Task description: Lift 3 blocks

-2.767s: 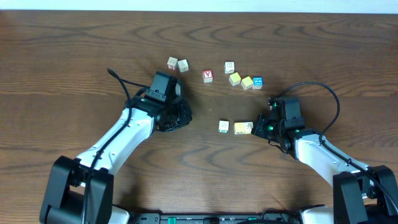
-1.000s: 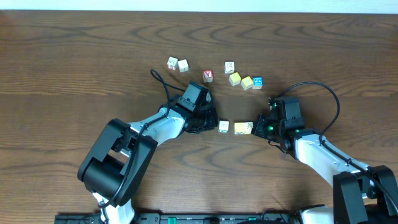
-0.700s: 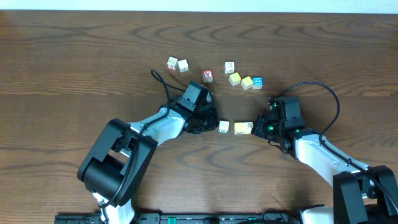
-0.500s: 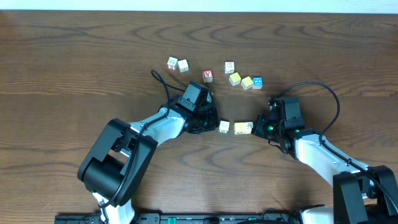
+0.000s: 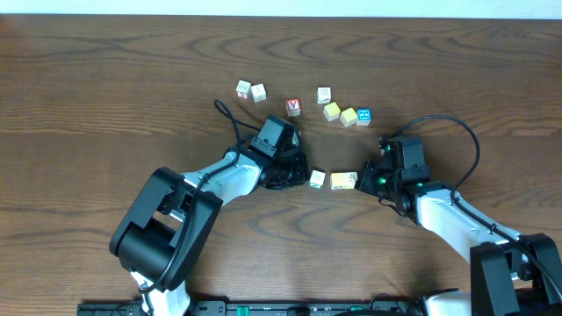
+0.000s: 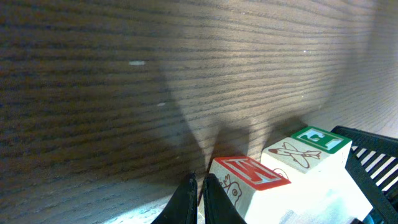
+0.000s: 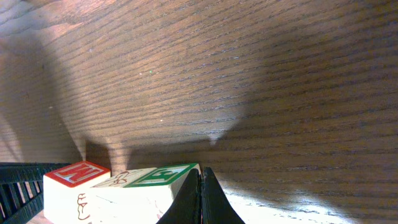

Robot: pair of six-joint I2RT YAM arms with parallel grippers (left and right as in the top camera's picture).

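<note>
Left tool (image 6: pixel 200 199): we record the fingers drawn almost together, only a slit between them, gripping nothing; the tip sits low on the bench (image 5: pixel 97 79), just beside the white block.
Right tool (image 7: pixel 200 196): fingers pressed flat together and empty; the tip sits at the other end of the row of blocks.
White block (image 5: pixel 316 178): green mark; rests on the bench between the two tools, nearest the left one.
Yellow block (image 5: pixel 337 181): a small gap to the right of the white block.
Cream block (image 5: pixel 350 180): touches the yellow block, at the right tool's tip; from above we can barely find the seam.
Wrist views: cube faces by the fingertips show a red letter (image 6: pixel 249 173), a green letter (image 6: pixel 318 138) and an aeroplane drawing (image 6: pixel 291 154); we cannot match them to the overhead marks.
Red-faced cube (image 5: pixel 293 106): farther up the bench, alone.
Blue-faced cube (image 5: pixel 363 115): beside two yellow cubes (image 5: pixel 349 117); a pale cube (image 5: pixel 324 95) lies just beyond them.
Two pale cubes (image 5: pixel 243 89): side by side, at the far left of the group.
</note>
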